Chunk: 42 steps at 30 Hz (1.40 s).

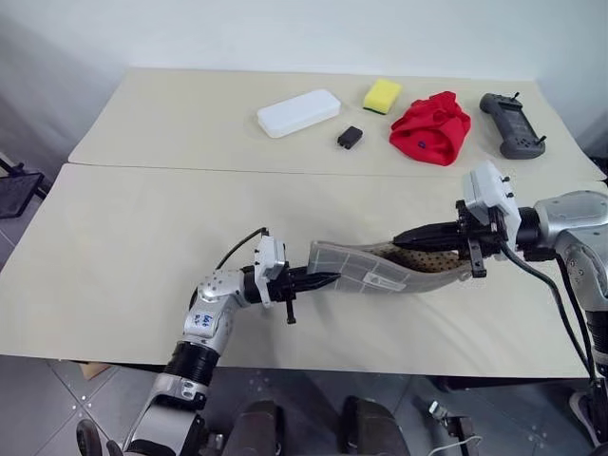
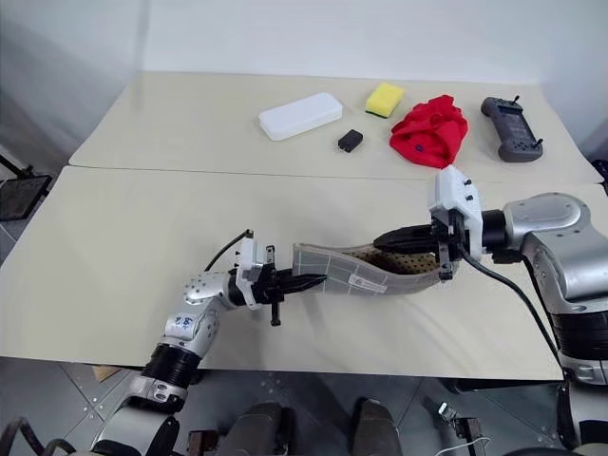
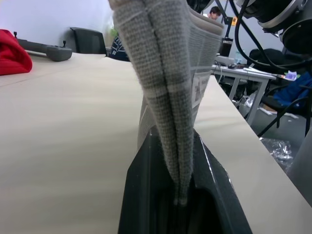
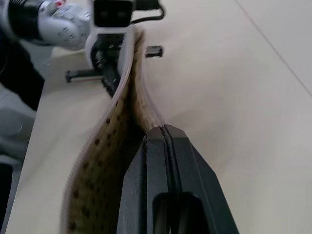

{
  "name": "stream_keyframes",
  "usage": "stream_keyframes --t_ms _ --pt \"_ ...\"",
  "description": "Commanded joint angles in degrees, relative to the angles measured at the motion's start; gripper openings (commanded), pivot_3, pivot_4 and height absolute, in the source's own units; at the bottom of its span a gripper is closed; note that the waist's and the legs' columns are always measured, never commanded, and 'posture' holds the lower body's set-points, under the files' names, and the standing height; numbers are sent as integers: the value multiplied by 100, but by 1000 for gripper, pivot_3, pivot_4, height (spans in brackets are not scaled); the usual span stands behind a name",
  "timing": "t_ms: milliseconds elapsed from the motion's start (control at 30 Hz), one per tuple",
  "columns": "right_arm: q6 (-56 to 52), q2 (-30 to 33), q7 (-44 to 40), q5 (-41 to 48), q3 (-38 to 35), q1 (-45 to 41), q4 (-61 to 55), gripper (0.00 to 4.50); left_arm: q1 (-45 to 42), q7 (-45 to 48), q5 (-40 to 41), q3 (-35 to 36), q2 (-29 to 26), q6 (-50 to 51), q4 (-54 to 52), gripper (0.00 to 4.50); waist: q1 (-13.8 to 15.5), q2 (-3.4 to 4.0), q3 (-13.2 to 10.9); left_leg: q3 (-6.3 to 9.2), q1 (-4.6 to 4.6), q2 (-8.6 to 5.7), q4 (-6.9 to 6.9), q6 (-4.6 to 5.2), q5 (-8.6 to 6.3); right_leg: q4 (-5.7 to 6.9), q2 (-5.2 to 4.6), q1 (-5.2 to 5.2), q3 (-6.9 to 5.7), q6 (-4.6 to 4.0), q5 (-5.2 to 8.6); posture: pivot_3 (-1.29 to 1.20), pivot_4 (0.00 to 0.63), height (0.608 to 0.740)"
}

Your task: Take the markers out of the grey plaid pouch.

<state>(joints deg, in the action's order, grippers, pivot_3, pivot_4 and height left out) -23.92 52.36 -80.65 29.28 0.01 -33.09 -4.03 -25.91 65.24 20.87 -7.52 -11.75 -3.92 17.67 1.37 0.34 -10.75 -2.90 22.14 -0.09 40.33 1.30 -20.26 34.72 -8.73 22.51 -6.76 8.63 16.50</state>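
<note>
From the left eye view, the grey plaid pouch hangs stretched between the two arms above the near half of the pale bench. The left gripper is clamped on the pouch's closed end. The right gripper points toward the left one, its fingers pressed together at the open mouth, where the brownish dotted lining shows. Far back on the bench lie a white hard case, a small black block, a yellow sponge, a crumpled red cloth and a grey handheld controller, all well apart from the pouch.

The right eye view gives the same layout: the pouch sags a little between the arms, its white label facing up near the middle.

In the left wrist view, the two black fingers pinch the folded grey fabric, which rises away from them over the bench; the red cloth and the controller lie at the far edge.

In the right wrist view, the fingers meet with no gap, just beside the pouch's open rim and touching the edge of the dotted lining; whether any fabric is pinched between them cannot be told. The left gripper holds the far end.
</note>
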Motion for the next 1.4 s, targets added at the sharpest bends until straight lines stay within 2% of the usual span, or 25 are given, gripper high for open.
stream_keyframes --t_ms 33,167,300,433,467,600,700,867,1067,1100,1200,1400 --pt "277 -95 -91 128 -211 -45 -105 39 106 -90 -116 -44 -22 -34 -98 0 -1 0 0 0 0 0 0 0 0 0 0 0 1 0 0 0 150 740" --pt "441 -69 -136 25 -135 20 -254 39 115 -163 -83 8 -5 -14 -98 0 2 0 0 1 -1 1 2 0 0 1 0 -1 0 0 0 0 150 740" --pt "1142 85 -340 -567 169 164 -259 39 81 -195 -124 11 -28 -86 -59 0 1 0 0 1 -1 0 3 0 0 1 0 -1 0 0 0 0 150 740" --pt "1203 104 -303 -752 325 230 -397 39 35 -216 -135 40 -22 -145 6 0 0 0 0 0 -2 1 3 0 0 2 0 -2 0 0 0 0 150 740" --pt "1502 93 -280 -975 417 217 -428 39 26 -217 -139 47 -23 -168 18 0 0 0 0 0 -2 1 3 0 0 2 0 -2 0 0 0 0 150 740" --pt "949 145 156 -1327 624 156 -750 39 9 -208 -257 -1 -45 -431 41 0 1 0 0 1 -2 1 6 0 0 3 0 -2 0 0 0 0 150 740" --pt "511 303 299 -1465 706 222 -1125 606 11 -346 -340 32 20 -783 26 0 1 0 0 2 -2 2 8 0 0 3 0 -2 1 0 0 0 150 740" --pt "-99 404 784 -1802 826 360 -1670 2179 110 -448 -526 -39 22 -1237 -18 0 2 0 0 11 -2 3 10 -1 0 4 0 -2 1 -1 -1 0 150 740" --pt "-682 294 1270 -2013 1089 477 -2055 4116 189 -509 -419 -39 56 -1013 -53 0 -5 -1 1 12 -3 3 10 -1 0 4 0 -3 2 -3 -2 0 150 740" --pt "-877 244 1401 -2116 1224 411 -2097 4321 209 -493 -402 -51 53 -962 -61 0 -6 -1 1 14 -4 4 10 -1 0 4 1 -3 3 -4 -3 0 150 740" --pt "-1325 -141 1857 -2388 1582 39 -2067 4321 229 -464 -356 -69 41 -772 -70 0 -33 -5 6 25 -11 8 11 -2 0 9 4 -3 10 -7 -4 0 150 740" --pt "-1769 -239 1891 -2748 2226 -241 -2298 4321 172 -561 -255 35 65 -602 -29 0 -19 -4 7 43 -12 7 19 -3 0 15 3 -4 12 -9 -5 0 150 740"
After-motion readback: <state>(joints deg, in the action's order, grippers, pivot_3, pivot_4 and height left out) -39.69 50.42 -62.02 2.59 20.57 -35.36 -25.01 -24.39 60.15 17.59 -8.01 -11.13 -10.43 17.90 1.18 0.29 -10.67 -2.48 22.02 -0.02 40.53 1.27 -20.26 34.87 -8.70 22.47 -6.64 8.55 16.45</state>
